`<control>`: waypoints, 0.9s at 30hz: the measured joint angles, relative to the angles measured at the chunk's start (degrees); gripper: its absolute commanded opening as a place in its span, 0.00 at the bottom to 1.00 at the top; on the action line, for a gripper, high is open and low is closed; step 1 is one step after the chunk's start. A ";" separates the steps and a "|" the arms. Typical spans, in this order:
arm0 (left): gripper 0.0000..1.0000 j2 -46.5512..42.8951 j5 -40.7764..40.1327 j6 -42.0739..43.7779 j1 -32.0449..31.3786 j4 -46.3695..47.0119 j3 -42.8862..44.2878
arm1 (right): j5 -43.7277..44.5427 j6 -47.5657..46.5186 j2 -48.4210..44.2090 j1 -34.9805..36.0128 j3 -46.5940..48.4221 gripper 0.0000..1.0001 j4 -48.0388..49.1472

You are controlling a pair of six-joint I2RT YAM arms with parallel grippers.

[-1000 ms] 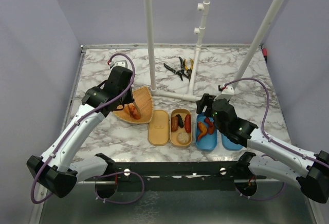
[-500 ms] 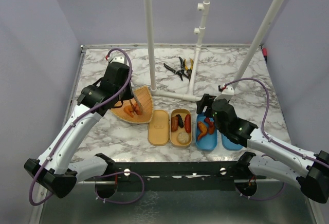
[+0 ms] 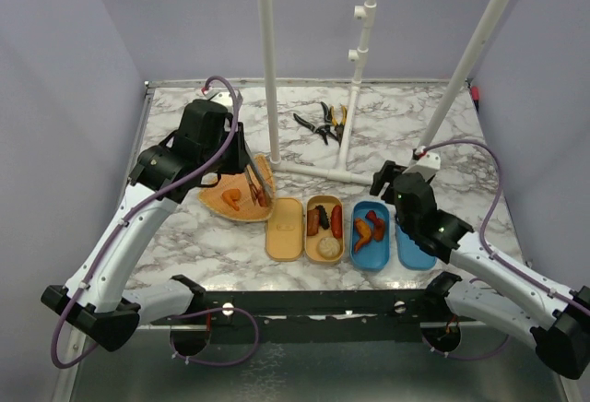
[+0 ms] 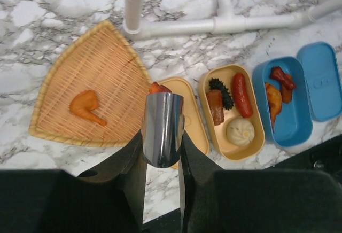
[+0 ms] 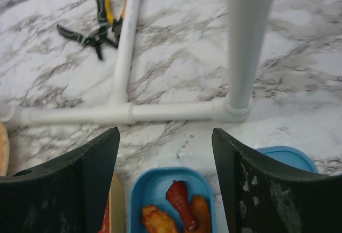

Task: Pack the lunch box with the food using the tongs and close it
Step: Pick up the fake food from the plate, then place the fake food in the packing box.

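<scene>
My left gripper is shut on the grey metal tongs, which point down over the near corner of the woven tray. A red-orange food piece shows at the tongs' tips. An orange drumstick lies on the tray. The tan lunch box holds a red sausage, a brown piece, a dark spiky piece and a beige bun. Its lid lies beside it. The blue box holds orange and red pieces. My right gripper is open, hovering just behind the blue box.
A white pipe frame stands on the marble table behind the boxes, with posts rising up. Black-and-yellow pliers lie farther back. The blue lid lies right of the blue box. Walls close in both sides.
My left gripper has squeezed the tongs tighter and swung them toward the tray's near right corner, with a red-orange piece at the tips. My right arm has drawn back and to the right.
</scene>
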 measured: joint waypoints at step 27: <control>0.22 16.09 2.27 -4.52 -31.23 17.97 2.95 | -0.63 -0.42 -4.15 -11.72 -4.37 0.75 -0.35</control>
